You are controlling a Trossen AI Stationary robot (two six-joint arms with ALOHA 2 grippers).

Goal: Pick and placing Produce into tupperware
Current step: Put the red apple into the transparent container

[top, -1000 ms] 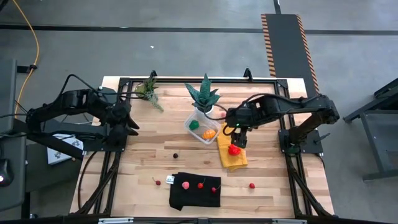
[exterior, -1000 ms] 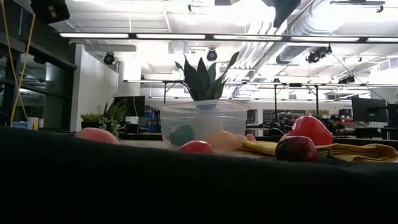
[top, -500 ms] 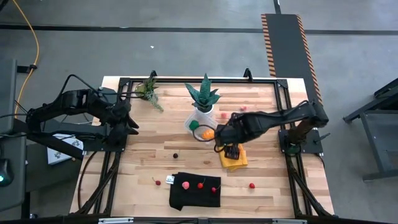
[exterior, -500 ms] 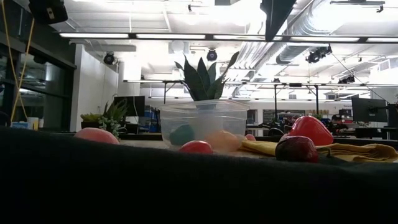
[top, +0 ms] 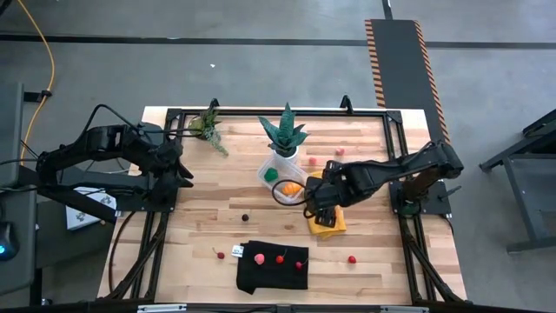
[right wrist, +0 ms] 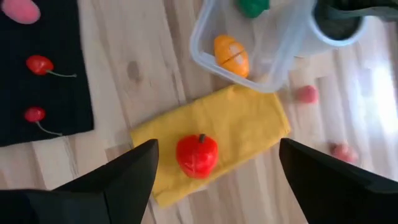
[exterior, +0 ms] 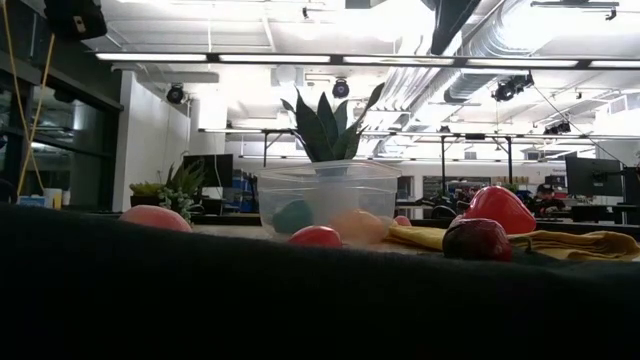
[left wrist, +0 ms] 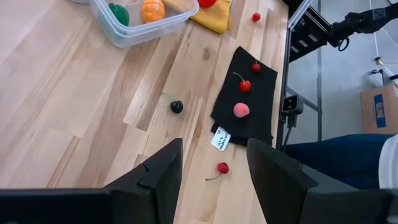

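1. Red toy apple resting on the yellow cloth, straight ahead of the right gripper in the right wrist view; fingers spread wide, nothing between them, one to each side of the fruit and above it.
2. Step in hand, by judgement: approach to a pick of that apple, hold not yet taken.
3. Clear tupperware just beside the cloth, toward the potted plant; already holding an orange piece and a green piece.
4. Left gripper parked at the left edge of the table, well apart from the work; fingers part open, holding nothing.
5. Left to collect: two cherries and a pink fruit on the black cloth, another cherry and a dark berry on bare wood, more red pieces near the front and behind the cloth.
6. Next move, likely: straight descent over the apple, closure across its widest part, lift clear of the fabric, short carry to the box, release over free floor beside the orange piece.
7. Worth care: catching a fold of the soft cloth along with the fruit, or the round apple rolling away from one finger.
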